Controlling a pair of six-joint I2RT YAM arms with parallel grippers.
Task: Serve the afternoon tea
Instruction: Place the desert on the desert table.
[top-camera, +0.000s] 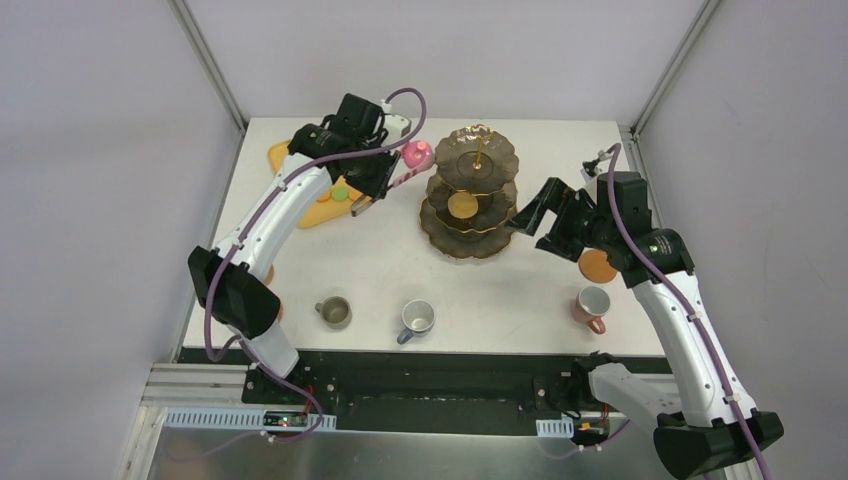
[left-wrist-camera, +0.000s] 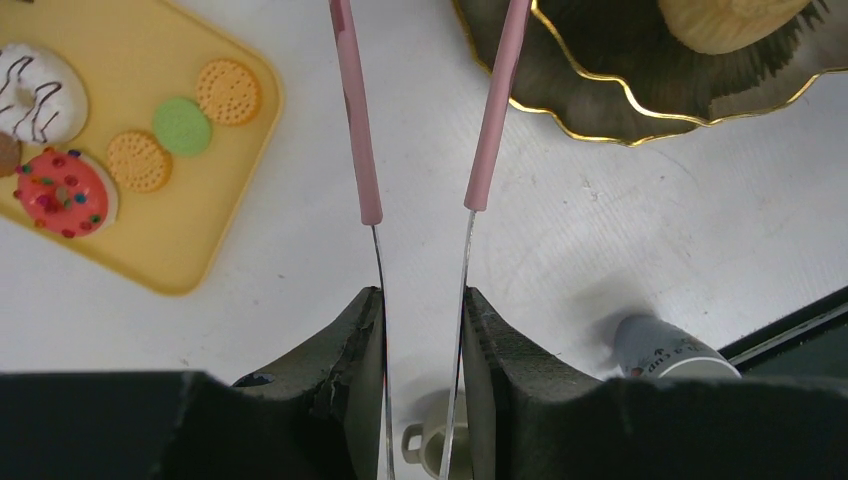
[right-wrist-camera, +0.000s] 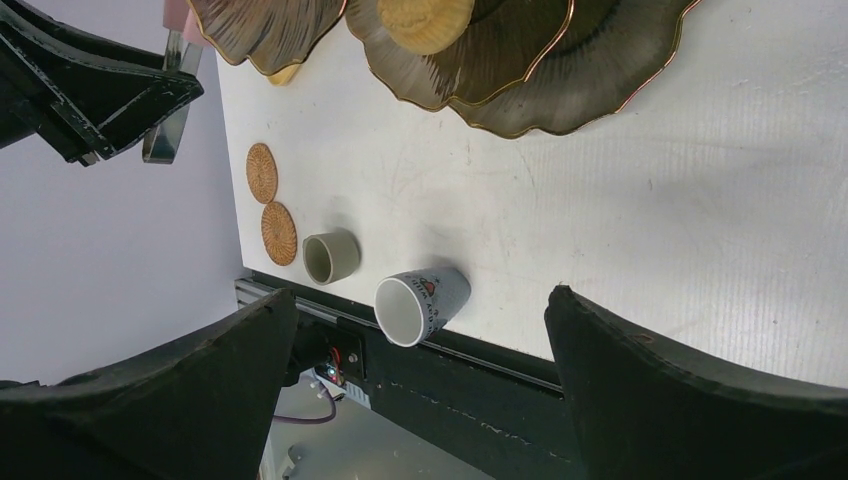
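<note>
Three mugs stand on the counter (top-camera: 340, 250) nearer than the stand (top-camera: 492, 150): olive mug (top-camera: 333, 312), grey-blue mug (top-camera: 416, 318), pink mug (top-camera: 592, 305). One small cake (top-camera: 462, 205) sits on the stand.

The top view shows one coaster (top-camera: 598, 265) right of the stand. The right wrist view adds two coasters (right-wrist-camera: 262, 172) left of it.

The left wrist view shows the tray (left-wrist-camera: 240, 200) left of the stand. It holds two orange biscuits (left-wrist-camera: 228, 92), one green macaron (left-wrist-camera: 182, 125), a red doughnut (left-wrist-camera: 62, 192) and a white-iced doughnut (left-wrist-camera: 35, 90).

The left fingers (left-wrist-camera: 350, 340) are narrow, clamped on the tongs (left-wrist-camera: 358, 120). The right fingers (right-wrist-camera: 650, 380) are spread wide and empty.

The print on the grey-blue mug is unreadable.
</note>
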